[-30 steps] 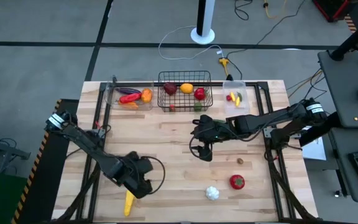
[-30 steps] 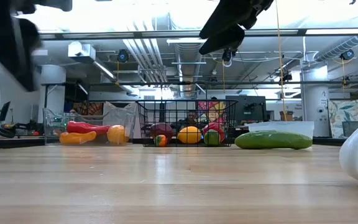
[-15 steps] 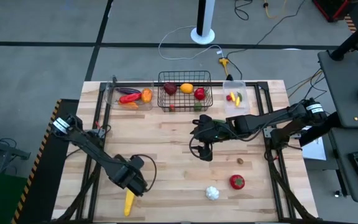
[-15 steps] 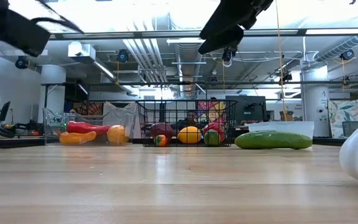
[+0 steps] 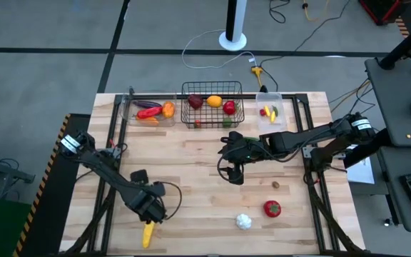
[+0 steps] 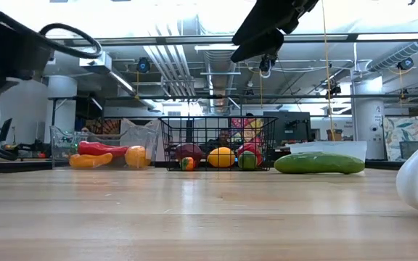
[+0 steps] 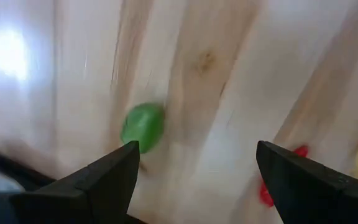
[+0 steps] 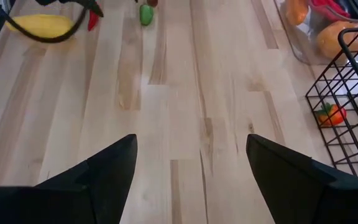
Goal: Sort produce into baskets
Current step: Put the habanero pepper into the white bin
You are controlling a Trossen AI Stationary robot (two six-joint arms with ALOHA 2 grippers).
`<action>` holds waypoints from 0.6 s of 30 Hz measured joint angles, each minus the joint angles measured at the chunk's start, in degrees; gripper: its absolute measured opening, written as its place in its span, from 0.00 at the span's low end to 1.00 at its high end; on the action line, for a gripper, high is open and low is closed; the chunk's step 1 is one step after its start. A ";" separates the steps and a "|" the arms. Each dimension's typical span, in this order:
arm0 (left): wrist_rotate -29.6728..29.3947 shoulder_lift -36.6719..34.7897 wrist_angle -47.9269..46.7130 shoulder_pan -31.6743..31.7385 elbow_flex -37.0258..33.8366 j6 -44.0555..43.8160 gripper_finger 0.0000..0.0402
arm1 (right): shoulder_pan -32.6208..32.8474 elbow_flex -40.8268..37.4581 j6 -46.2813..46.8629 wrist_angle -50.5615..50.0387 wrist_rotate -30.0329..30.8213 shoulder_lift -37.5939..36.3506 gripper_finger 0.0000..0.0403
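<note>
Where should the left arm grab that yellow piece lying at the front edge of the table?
Grip the yellow piece across its narrow middle, coming straight down from above. It lies flat and elongated, running roughly front to back, so jaws set across its width should span it. The left gripper, jaws open, sits just behind it.

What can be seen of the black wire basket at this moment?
The black wire basket is a rectangular open-mesh bin standing upright at the table's far edge, between two clear bins. Inside lie a dark red fruit, an orange one, a red one and smaller pieces. Neither gripper touches it.
</note>
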 joint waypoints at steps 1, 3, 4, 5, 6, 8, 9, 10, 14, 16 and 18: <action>-0.74 0.00 -0.10 -0.27 0.00 3.83 0.76 | 0.00 0.00 0.00 0.00 0.00 0.02 0.73; -2.68 0.00 -1.01 -0.46 -0.03 9.09 0.76 | 0.00 0.00 0.00 0.00 0.00 0.02 0.73; -3.39 0.00 -1.42 -0.43 -0.07 10.78 0.76 | 0.00 0.00 0.02 0.00 0.00 0.02 0.73; -3.95 0.00 -1.50 -0.24 -0.07 12.15 0.76 | 0.00 0.00 0.01 0.00 0.00 0.04 0.74; -4.14 0.00 -1.48 -0.16 -0.07 13.33 0.76 | 0.00 0.00 0.02 0.00 0.00 0.04 0.74; -4.51 0.00 -1.61 -0.16 -0.07 14.64 0.76 | 0.00 0.00 0.00 0.00 0.00 0.04 0.74; -4.51 -0.04 -1.63 -0.21 -0.07 14.96 0.76 | 0.00 0.00 0.00 0.00 0.00 0.04 0.74; -4.52 -0.10 -1.83 -0.22 -0.07 15.05 0.76 | 0.00 0.00 0.00 -0.02 0.00 0.04 0.74; -5.66 -0.20 -2.07 -0.21 -0.08 14.79 0.76 | 0.00 0.00 0.00 -0.02 0.00 0.04 0.73; -5.91 -0.20 -2.11 -0.19 -0.09 14.69 0.76 | 0.00 -0.07 0.00 0.01 0.00 0.04 0.73; -5.91 -0.20 -2.13 -0.19 -0.09 14.69 0.76 | 0.00 -0.22 0.02 0.00 0.00 0.04 0.73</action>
